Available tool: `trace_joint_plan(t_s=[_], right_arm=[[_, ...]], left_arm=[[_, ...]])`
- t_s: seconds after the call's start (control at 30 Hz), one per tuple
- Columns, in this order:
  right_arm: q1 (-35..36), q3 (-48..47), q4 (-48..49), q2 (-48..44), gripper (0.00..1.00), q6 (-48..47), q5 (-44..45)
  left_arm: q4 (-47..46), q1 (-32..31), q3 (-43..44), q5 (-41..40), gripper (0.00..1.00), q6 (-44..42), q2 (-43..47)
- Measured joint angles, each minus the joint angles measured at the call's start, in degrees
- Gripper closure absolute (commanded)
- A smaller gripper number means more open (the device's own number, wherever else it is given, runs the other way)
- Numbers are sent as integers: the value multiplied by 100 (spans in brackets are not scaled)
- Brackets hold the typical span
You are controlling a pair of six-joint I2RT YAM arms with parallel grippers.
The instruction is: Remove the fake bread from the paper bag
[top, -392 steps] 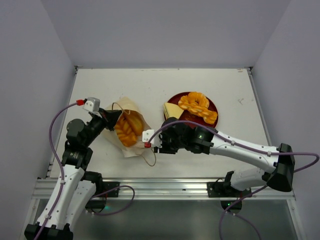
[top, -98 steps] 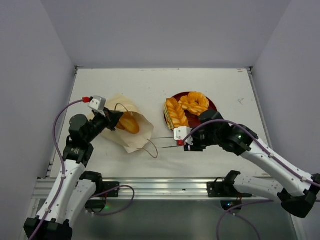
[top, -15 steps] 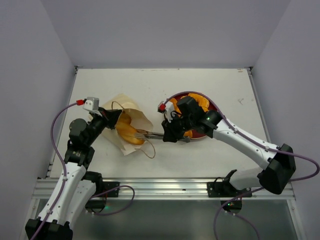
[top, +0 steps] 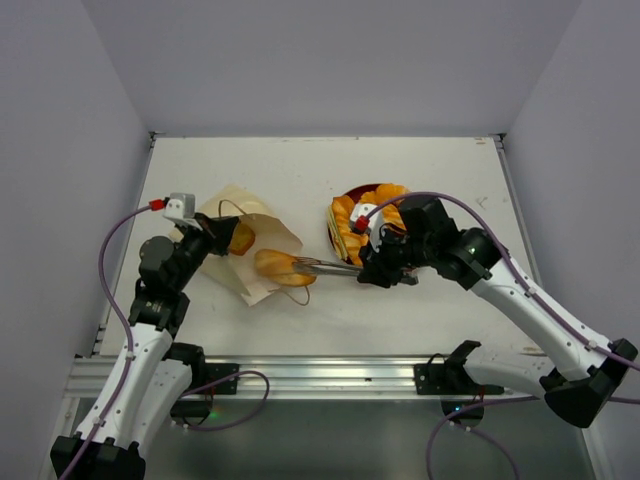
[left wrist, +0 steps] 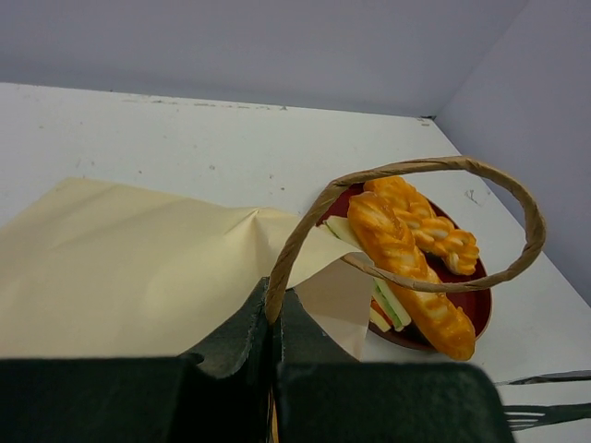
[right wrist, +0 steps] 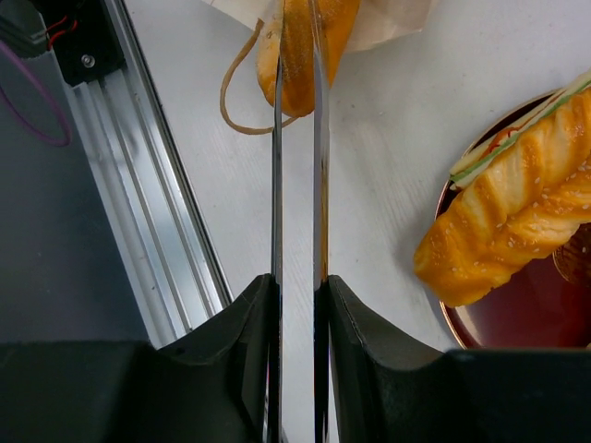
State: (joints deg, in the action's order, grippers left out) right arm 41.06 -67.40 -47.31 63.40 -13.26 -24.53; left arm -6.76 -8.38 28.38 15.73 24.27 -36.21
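The tan paper bag lies on its side, mouth toward the right. My left gripper is shut on its brown loop handle. My right gripper is shut on a pair of metal tongs, whose blades pinch a long orange roll just outside the bag mouth. Another orange piece shows inside the bag. A braided loaf, a sandwich and a further golden piece lie on the red plate.
The plate sits to the right of the bag, partly under my right arm. The bag's second handle loops on the table below the roll. An aluminium rail runs along the table's near edge. Walls close in the left, right and far sides.
My right arm has drawn back to the right, and the tongs have pulled the long roll out of the bag mouth. The left gripper keeps its hold on the handle.
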Motion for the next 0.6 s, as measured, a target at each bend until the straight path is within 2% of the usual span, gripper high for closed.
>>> trace_joint_plan(t_s=[0.6], right_arm=[[-337,-17,-155,-74,100,-92,72]], left_arm=[[-4,0,0,-20,100,7,-155]])
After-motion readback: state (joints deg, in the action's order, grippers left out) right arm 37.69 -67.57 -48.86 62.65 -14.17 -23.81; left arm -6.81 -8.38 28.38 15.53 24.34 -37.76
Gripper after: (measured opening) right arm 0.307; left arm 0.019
